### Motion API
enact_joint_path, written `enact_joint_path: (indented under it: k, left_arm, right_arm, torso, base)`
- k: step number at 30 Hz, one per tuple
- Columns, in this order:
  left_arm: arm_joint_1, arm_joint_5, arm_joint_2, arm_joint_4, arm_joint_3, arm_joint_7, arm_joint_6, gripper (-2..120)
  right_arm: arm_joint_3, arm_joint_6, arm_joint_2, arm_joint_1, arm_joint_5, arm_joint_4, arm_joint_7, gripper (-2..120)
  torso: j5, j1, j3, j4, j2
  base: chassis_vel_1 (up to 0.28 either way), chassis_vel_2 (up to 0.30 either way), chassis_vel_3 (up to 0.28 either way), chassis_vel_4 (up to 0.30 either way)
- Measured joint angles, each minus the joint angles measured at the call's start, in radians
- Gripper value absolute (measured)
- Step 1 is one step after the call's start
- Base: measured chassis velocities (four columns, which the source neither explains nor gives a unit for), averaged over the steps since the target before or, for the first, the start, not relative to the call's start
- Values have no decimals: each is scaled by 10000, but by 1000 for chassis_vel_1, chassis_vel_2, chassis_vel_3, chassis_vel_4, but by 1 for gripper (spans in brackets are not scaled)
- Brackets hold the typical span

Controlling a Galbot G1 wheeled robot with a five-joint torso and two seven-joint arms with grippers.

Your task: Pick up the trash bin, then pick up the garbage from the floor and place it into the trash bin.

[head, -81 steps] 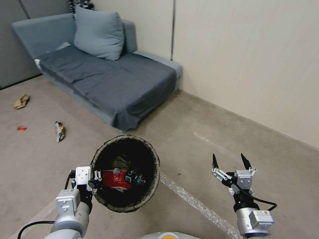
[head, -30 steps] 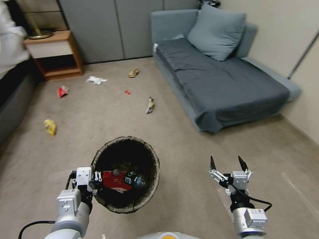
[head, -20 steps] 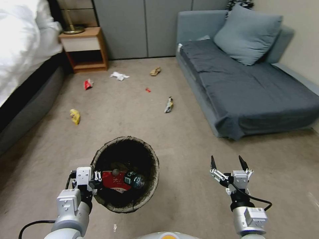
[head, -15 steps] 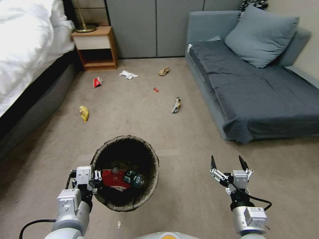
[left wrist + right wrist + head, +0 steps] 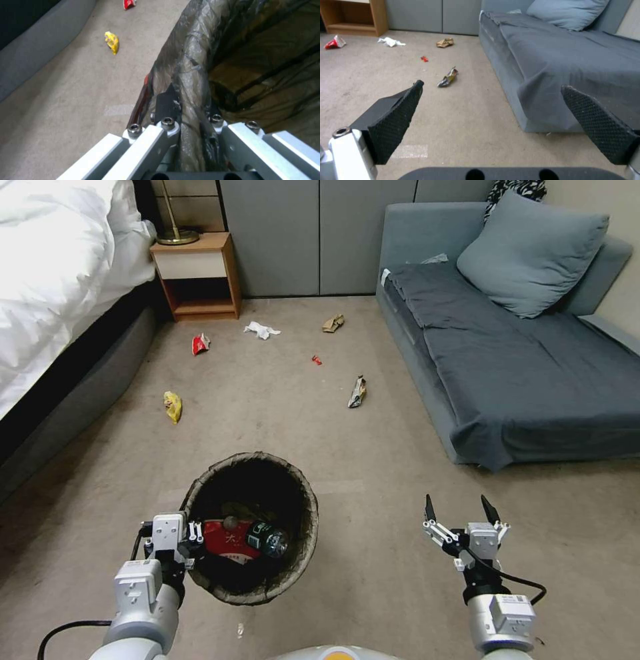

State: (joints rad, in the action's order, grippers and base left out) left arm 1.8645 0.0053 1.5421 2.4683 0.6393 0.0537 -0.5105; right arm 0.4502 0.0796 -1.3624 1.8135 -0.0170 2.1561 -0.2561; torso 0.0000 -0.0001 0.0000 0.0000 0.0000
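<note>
My left gripper [image 5: 193,543] is shut on the left rim of the trash bin [image 5: 303,493], which hangs off the floor. The bag-lined rim [image 5: 200,50] sits pinched between the fingers of the left gripper [image 5: 190,100]. Inside lie a red packet [image 5: 230,540] and a small bottle [image 5: 270,539]. My right gripper [image 5: 457,507] is open and holds nothing, low at the right. Garbage on the carpet ahead: a yellow wrapper [image 5: 172,407], a red packet [image 5: 200,343], white tissue [image 5: 261,330], brown paper [image 5: 333,323], a tiny red scrap [image 5: 317,359] and a dark wrapper [image 5: 357,392]. The dark wrapper [image 5: 448,78] lies beyond the open right gripper [image 5: 491,86].
A bed with a white duvet [image 5: 53,260] runs along the left. A wooden nightstand [image 5: 197,273] stands at the back by grey cabinet doors. A grey sofa [image 5: 520,347] with a pillow [image 5: 533,253] fills the right. Carpet lies between them.
The whole view has swung left, from the sofa and wall to the bed, nightstand and littered floor. Both arms keep their pose, and the bin stays in the left gripper.
</note>
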Motion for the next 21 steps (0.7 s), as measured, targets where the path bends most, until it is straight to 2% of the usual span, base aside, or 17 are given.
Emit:
enact_joint_path:
  k: [21]
  left_arm:
    - [148, 31, -24, 97, -15, -27, -13, 1]
  right_arm:
    - [-187, 33, -11, 80, 117, -135, -38, 100]
  torso:
    - [0, 1, 0, 0, 0]
  base:
    - [-134, 132, 130, -133]
